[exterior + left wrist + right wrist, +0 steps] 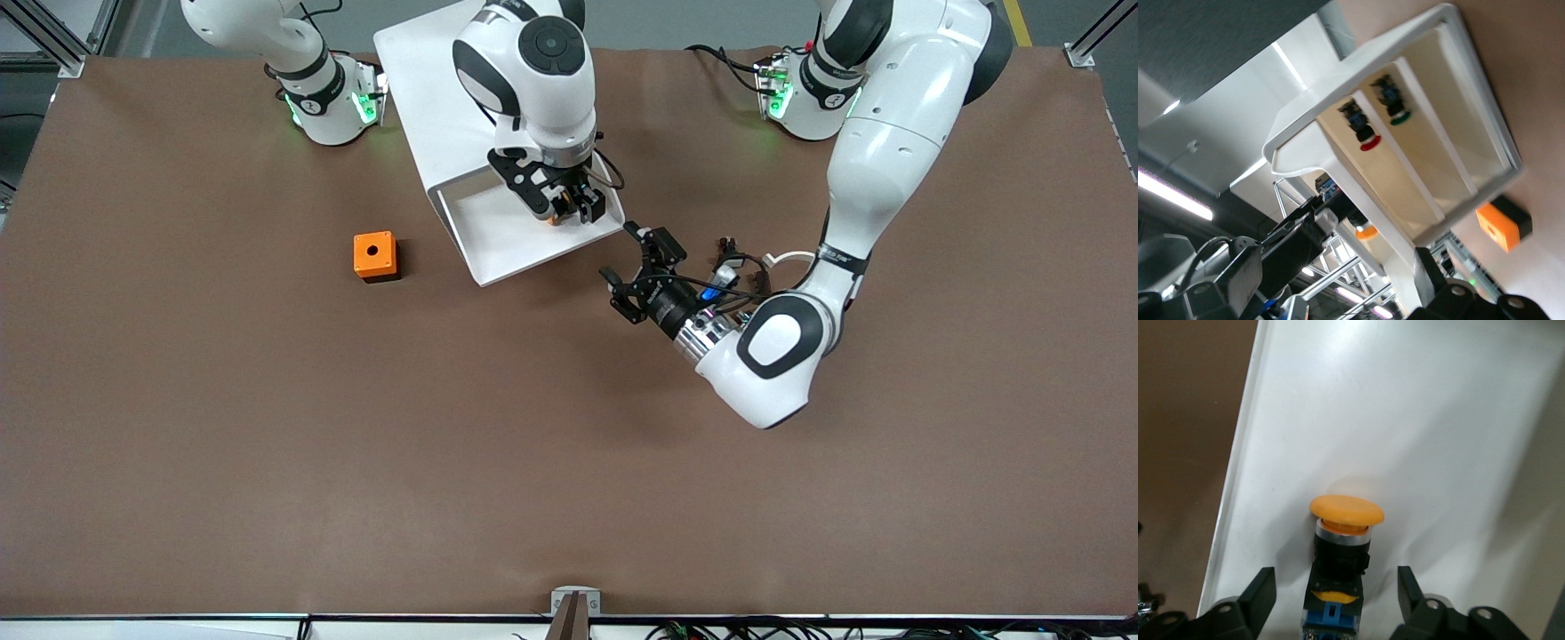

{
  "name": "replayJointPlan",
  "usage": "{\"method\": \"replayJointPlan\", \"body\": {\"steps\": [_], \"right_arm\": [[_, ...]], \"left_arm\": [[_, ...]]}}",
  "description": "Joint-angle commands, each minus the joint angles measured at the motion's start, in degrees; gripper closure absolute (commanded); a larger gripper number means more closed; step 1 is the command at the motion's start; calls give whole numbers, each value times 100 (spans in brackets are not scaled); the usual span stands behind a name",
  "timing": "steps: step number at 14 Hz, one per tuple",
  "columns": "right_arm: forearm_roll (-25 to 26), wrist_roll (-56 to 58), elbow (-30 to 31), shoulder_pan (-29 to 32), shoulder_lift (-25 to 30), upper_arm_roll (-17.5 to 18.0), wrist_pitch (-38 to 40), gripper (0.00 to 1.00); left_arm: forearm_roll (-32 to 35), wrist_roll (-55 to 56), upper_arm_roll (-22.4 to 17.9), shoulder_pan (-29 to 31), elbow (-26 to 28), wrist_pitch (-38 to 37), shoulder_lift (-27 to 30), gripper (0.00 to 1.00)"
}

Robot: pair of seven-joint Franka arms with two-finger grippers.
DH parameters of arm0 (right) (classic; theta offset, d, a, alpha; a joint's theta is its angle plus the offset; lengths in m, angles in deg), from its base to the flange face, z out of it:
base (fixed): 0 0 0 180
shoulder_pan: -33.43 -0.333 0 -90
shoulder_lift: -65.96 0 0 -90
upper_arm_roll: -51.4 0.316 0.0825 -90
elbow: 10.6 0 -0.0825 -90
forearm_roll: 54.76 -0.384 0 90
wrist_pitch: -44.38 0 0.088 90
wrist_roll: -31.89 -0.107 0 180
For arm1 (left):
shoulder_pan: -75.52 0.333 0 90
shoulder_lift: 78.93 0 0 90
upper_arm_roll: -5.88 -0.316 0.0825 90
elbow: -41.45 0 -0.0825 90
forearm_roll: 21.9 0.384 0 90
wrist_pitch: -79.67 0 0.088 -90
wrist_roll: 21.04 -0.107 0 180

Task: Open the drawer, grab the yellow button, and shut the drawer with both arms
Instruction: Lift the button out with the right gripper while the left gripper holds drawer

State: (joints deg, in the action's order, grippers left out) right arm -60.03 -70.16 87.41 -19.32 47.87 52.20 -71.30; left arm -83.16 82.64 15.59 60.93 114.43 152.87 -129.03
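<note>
A: State the layout, largest item first.

B: The brown tabletop [267, 462] carries a white cabinet [436, 80] between the two arm bases. Its top drawer [507, 253] is pulled out toward the front camera. An orange cube with a hole [375, 256] stands on the tabletop beside the drawer, toward the right arm's end.

A: Position of each gripper?

B: The right gripper [569, 206] is down inside the open drawer. Its fingers [1261, 593] are spread, one on each side of the button [1341, 547], not pressed against it. The left gripper [636, 267] hangs released, jaws wide apart, just off the drawer's front corner toward the left arm's end, holding nothing.

A: Button orientation?

B: It lies on its side on the drawer floor. Its long axis runs from the orange cap [1347, 510] through the black collar to the blue body, which lies between the fingers.

A: Obstructions?

B: The right arm's wrist covers most of the button in the front view. The left wrist view shows two lower compartments holding a red-capped part [1361, 127] and a green-capped part [1393, 103].
</note>
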Motion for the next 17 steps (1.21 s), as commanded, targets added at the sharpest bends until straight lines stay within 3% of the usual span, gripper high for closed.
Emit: {"method": "replayJointPlan", "body": {"steps": [1,3,6,8,10,13,15,17], "right_arm": [[-236,-77,-203,-60,-45,-54,55,78],[-255,-51,-290,-52,-45,-54,98,99],[-264,106,-510,106,-19,-80,229,100],[-325,684,-974,465,-19,-80,999,100],[-536,1631,-1397,1036,42,-89,1800,100],[-528,3695,-1390,2168,341,-106,2513,100],[-432,4813,-1285,2951,412,-115,2612,100],[-265,5982,-1109,3698,360,-115,2516,100]], "left_arm": [[43,-1178,-529,-157,-450,-34,-80,0],[324,-2276,-952,-438,-539,-7,25,0],[1157,-3560,-1341,-738,-539,439,350,0],[1729,-4125,-1341,-755,-530,948,614,0],[2309,-4320,-1315,-895,-504,1502,825,0],[3459,-4330,-1297,-1352,-434,2354,1089,0],[4198,-4233,-1297,-1773,-276,2917,1247,0],[4517,-4215,-1297,-1950,-275,3130,1248,0]]}}
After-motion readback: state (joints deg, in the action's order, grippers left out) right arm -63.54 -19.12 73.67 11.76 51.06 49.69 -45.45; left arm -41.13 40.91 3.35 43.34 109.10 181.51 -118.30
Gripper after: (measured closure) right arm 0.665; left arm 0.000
